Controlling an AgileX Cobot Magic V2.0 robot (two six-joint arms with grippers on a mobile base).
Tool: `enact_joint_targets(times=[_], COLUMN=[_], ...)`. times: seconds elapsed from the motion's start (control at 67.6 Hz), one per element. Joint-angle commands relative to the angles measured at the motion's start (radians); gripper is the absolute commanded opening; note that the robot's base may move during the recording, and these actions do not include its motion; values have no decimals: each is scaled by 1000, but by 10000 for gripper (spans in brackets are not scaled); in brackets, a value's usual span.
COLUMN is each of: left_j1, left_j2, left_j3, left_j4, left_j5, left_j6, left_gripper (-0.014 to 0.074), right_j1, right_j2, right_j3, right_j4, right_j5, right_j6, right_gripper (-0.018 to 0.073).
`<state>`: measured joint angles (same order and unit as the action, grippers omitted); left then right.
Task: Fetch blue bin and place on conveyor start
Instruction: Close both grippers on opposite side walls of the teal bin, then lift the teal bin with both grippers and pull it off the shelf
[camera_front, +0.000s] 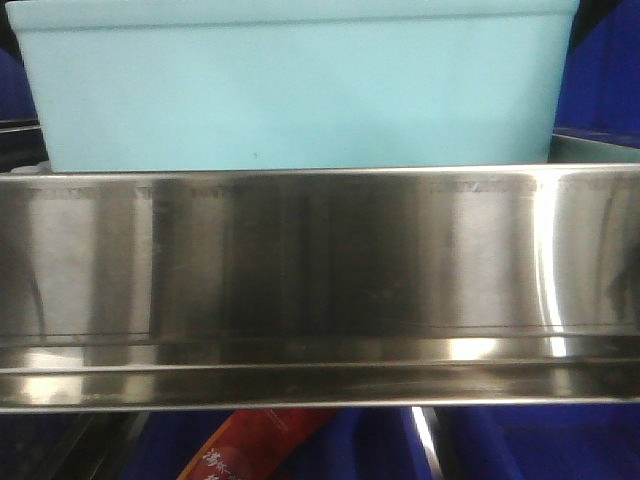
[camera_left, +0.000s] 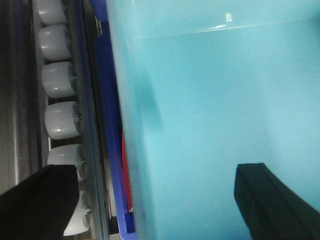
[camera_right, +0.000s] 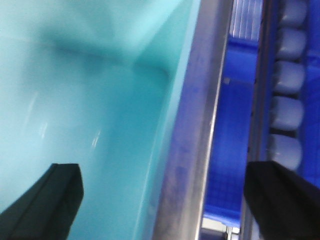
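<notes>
The blue bin (camera_front: 300, 90) stands on a shelf behind a steel rail, filling the top of the front view. In the left wrist view its pale turquoise wall (camera_left: 215, 100) fills the right side. My left gripper (camera_left: 150, 172) is open and straddles the bin's edge, one black finger (camera_left: 35, 205) outside and the other (camera_left: 270, 200) over the turquoise surface. In the right wrist view the bin's inside (camera_right: 75, 90) lies at the left. My right gripper (camera_right: 162, 170) is open too, its fingers standing either side of the bin's rim. The conveyor start is out of view.
A shiny stainless-steel rail (camera_front: 320, 270) runs across the front of the shelf. Dark blue crates (camera_front: 600, 80) (camera_right: 230, 130) flank the bin. Rows of white rollers (camera_left: 57, 82) (camera_right: 287, 80) run alongside. A red package (camera_front: 255, 445) shows below the rail.
</notes>
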<state>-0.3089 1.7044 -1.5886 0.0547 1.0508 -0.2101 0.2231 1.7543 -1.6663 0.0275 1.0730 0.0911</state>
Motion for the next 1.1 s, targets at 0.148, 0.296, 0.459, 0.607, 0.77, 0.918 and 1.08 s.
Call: enact_joint_targets(times=[0.148,0.296,0.459,0.607,0.77,0.918,1.08], left_j1=[2,2,2,0,-13,-34,-56], left_j2=[0,0,-3,-30,-106,-196,-295], left_j3=[-9,-12,-28,-55,-65,-65,-67], left_j4=[-21,-21,-21,-21,-21,-21,-19], left_j5=[-8,-7,8,25,27,27,-11], left_j6=[-8,-8,-8,-8,-8,-8,-8], left_gripper=[190,-111,-111,-111,-111,-111,-111], right_j1=[-2,-2,-2,-2,-2,-2,-2], right_j2=[26,28,22,-27,-130,-234,-326], right_j3=[-8,-8,-8,-8,-8,-8,-8], right_j4=[0,0,0,0,0,0,0], right_j5=[2,15,27,30,24,5,-14], right_j6=[3,5,5,5,5,5,5], right_gripper=[118,-160,-152,-152,-152,-152,-152])
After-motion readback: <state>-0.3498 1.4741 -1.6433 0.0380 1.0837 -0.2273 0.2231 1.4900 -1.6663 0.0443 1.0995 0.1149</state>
